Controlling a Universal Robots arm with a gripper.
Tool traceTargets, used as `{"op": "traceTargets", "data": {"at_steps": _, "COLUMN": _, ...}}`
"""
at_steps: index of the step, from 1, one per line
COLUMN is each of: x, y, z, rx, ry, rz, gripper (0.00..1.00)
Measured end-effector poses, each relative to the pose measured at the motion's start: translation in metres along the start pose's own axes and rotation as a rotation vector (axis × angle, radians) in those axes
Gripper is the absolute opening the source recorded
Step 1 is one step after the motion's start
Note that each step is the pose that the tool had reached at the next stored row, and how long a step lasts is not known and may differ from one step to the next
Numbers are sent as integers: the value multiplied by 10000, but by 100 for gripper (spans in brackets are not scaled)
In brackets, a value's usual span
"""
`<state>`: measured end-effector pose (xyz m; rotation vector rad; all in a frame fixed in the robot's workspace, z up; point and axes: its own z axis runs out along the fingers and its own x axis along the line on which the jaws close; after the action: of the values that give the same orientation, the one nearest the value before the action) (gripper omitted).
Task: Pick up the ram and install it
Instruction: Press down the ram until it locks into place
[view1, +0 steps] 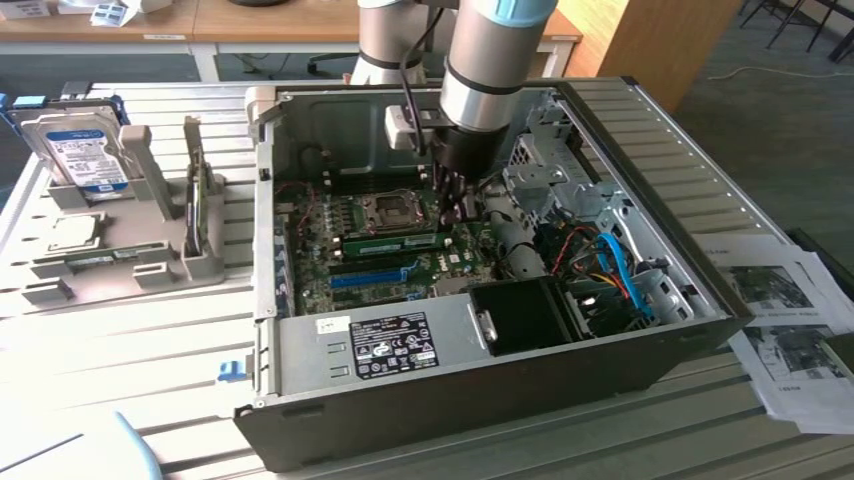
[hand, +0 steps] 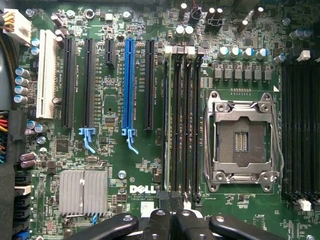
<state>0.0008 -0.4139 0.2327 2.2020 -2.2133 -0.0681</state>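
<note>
Exterior view first: the computer case (view1: 641, 150) lies on its side with the panel off, so the motherboard faces up and the arm can come straight down onto it. The gripper (view1: 450, 205) reaches deep into the case beside the processor socket (view1: 394, 208). The ram (view1: 395, 243) sits as a green strip along the memory slots, just towards the exterior view's left of the fingers and above the blue slot (view1: 367, 278). It looks already placed in a slot rather than carried. Outside the case, on the exterior view's left, a grey holder (view1: 147, 255) keeps a hard drive (view1: 83, 150) upright and a square processor chip (view1: 74, 232) flat. Wrist view: the camera looks straight down on the board. The ram (hand: 168, 125) is seen edge-on as a thin pale green line in the slot nearest the blue slot (hand: 129, 85), with empty black slots between it and the processor socket (hand: 242, 137). The gripper (hand: 170, 207) is drawn fully together, gripping nothing I can see, with its tips over one end of the ram. Closed fingers there would suit pressing the stick down, though contact cannot be told.
</note>
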Motion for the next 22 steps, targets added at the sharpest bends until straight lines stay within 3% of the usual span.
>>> {"op": "traceTargets", "data": {"at_steps": 22, "x": 1, "y": -3, "z": 59, "rx": 2, "ry": -3, "rz": 0, "gripper": 9}}
